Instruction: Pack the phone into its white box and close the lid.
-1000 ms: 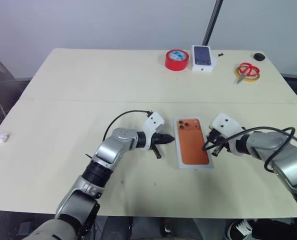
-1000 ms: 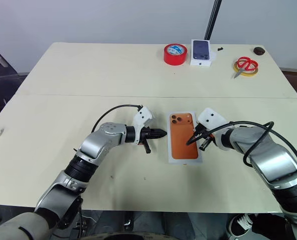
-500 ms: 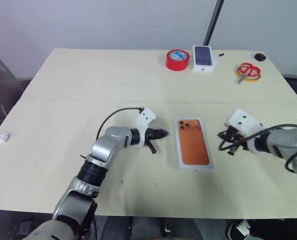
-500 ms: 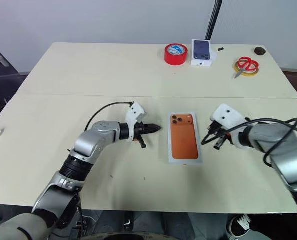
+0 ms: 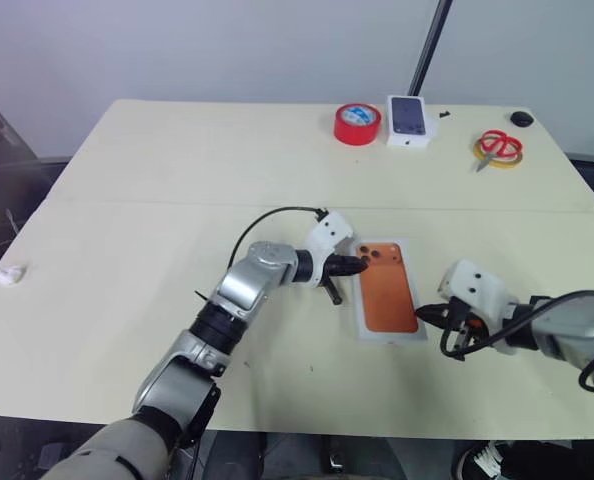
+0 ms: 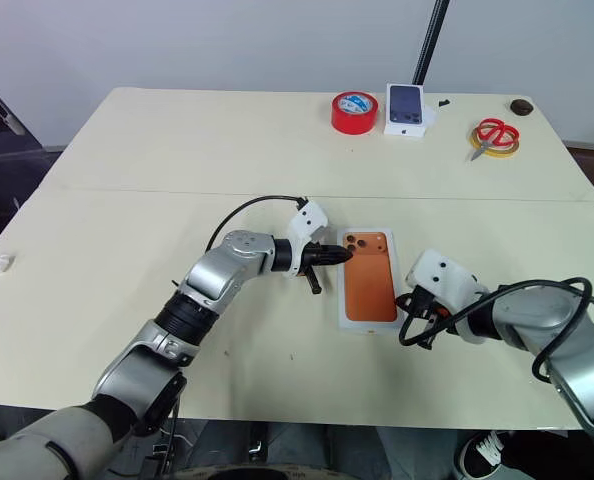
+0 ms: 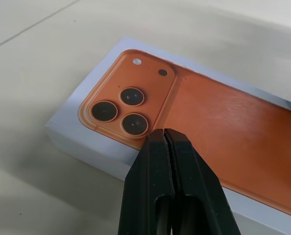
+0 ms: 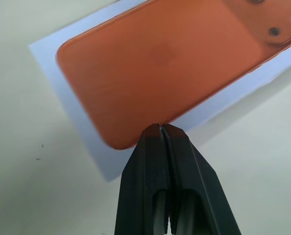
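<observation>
The phone point(image 5: 387, 285) shows as a flat copper-orange face with three dark lenses, framed all round by the rim of the white box point(image 5: 392, 336) at the table's middle. I cannot tell the lid apart from the box. My left gripper point(image 5: 362, 266) is shut, with its tip at the box's left edge beside the camera cluster point(image 7: 121, 110). My right gripper point(image 8: 160, 126) is shut and empty. It points at the phone's near right corner point(image 6: 389, 312), just above the box's near end.
Along the table's far edge stand a red tape roll point(image 5: 357, 123), a small white box printed with a dark phone point(image 5: 409, 118), red scissors on yellow tape point(image 5: 498, 147) and a small black knob point(image 5: 521, 118). A crumpled white scrap point(image 5: 10, 273) lies at the left edge.
My left gripper has moved right, up to the box's camera end. My right gripper has drawn back toward me, from the box's right side to its near right corner.
</observation>
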Motion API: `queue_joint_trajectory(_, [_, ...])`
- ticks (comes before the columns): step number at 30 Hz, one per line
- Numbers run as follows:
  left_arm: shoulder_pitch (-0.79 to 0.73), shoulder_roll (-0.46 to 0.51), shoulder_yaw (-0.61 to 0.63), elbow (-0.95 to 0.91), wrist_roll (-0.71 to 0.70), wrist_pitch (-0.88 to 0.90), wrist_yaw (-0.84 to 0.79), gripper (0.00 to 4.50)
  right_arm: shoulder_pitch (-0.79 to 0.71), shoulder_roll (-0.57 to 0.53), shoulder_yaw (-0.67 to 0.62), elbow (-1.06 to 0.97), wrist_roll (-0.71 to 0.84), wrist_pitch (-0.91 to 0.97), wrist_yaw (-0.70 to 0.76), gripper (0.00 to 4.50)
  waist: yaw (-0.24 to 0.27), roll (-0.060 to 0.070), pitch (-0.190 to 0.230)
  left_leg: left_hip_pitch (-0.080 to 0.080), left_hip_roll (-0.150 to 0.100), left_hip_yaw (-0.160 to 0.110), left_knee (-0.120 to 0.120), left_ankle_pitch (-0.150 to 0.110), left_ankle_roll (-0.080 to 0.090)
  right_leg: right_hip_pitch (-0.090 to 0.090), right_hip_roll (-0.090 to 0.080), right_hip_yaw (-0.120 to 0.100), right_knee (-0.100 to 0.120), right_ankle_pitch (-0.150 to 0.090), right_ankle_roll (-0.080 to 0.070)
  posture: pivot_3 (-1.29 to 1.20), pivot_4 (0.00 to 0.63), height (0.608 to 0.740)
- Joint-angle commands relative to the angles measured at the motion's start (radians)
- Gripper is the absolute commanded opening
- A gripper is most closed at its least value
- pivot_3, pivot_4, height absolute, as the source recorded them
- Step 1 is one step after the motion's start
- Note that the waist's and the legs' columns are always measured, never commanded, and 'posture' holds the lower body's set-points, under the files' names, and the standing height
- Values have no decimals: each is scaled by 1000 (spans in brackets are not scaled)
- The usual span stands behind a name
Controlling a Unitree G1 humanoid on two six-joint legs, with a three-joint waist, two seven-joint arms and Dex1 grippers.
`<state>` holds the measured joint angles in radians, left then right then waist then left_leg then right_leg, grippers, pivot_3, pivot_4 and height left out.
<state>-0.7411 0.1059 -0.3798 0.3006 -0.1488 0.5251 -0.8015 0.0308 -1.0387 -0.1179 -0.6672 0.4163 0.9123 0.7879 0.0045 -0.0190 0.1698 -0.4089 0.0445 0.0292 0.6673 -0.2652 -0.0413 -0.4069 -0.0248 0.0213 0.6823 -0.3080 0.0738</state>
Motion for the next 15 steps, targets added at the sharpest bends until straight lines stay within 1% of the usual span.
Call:
queue_joint_trajectory(1, [22, 19, -17, -6, 32, -12, -4, 43, 0, 12, -2, -47, 5, 13, -23, 67, 0, 0, 0, 0, 0, 0, 0, 0, 0, 0, 0, 0, 0, 0, 0, 0, 150, 732])
queue_joint_trajectory(4, [43, 42, 32, -52, 10, 4, 7, 43, -14, 26, -18, -43, 8, 10, -39, 67, -2, 0, 0, 1, 0, 0, 0, 0, 0, 0, 0, 0, 0, 0, 0, 0, 150, 732])
queue_joint_trajectory(6, [68, 78, 86, -104, -8, 0, 18, 43, -41, 53, -53, -18, 7, -7, -62, 67, -9, 0, 0, 1, 1, 0, 0, 0, 0, 0, 0, 0, 0, 0, 0, 0, 150, 732])
queue_joint_trajectory(8, [106, 129, 153, -173, -37, -2, 22, 43, -68, 90, -95, 34, -20, -79, -87, 67, -20, 0, 0, 1, 1, 0, 0, 0, 0, 0, 0, 0, 1, 0, 0, 0, 150, 732])
queue_joint_trajectory(10, [156, 188, 238, -246, -79, 8, 26, 43, -92, 105, -120, 96, -48, -151, -96, 67, -21, 0, 0, 1, 2, 0, -1, 0, 0, 0, 1, 0, 1, 0, 0, 0, 150, 732])
queue_joint_trajectory(11, [195, 230, 293, -282, -94, 12, 35, 43, -114, 122, -140, 155, -46, -183, -98, 67, -20, 0, 0, 1, 2, 0, -1, 0, 0, 0, 1, 0, 1, 0, 0, 0, 150, 732])
queue_joint_trajectory(15, [333, 356, 441, -362, -111, -3, 67, 43, -170, 175, -164, 332, -40, -278, -85, 67, -16, 0, 0, 1, 3, 0, -1, 0, 0, 0, 0, 0, 1, 0, 0, 0, 150, 732])
